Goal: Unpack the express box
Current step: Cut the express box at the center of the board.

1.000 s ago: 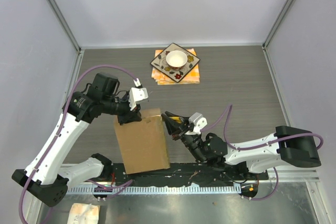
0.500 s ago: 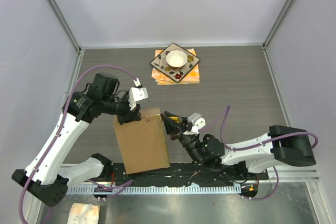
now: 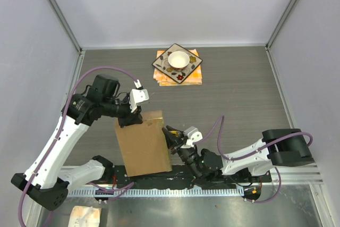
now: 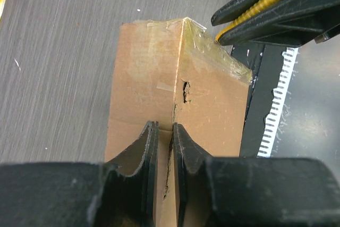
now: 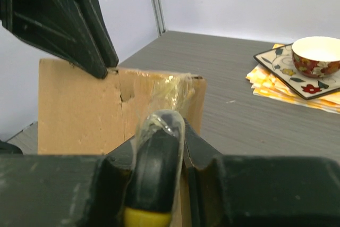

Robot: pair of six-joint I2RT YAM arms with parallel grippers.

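While the overhead camera gives me only the broad brown face of the express box (image 3: pixel 143 144), reared up off the table (image 3: pixel 239 94) at its near side between my two arms, my left wrist camera looks straight along the box's top. There I can see clear tape (image 4: pixel 212 51) crinkled over the corner next to my right gripper (image 4: pixel 217 30), and a small ragged tear (image 4: pixel 186 91) beside the centre seam. My right wrist camera adds the side-on view: the cardboard wall standing tall, and the red flowers on the outside of the white bowl (image 5: pixel 319 56), which from above reads as a plain white circle.

That bowl sits on a square patterned plate (image 3: pixel 166 67), tilted like a diamond on a stack of orange napkins (image 3: pixel 194 78) at the far middle of the table, well apart from the box. From above, my left wrist covers the box's far left corner. In the right wrist view, the black-and-yellow tool in my right gripper blocks the lower middle of the box.

My left gripper (image 3: pixel 133 116) is on the box's top edge at that far left corner. Its fingers (image 4: pixel 149 147) are drawn almost together, with only a sliver of cardboard between them, so it pinches the box there. My right gripper (image 3: pixel 171 135) has its tips at the box's right edge by the taped corner, set narrowly. They clamp the tool, not the cardboard.
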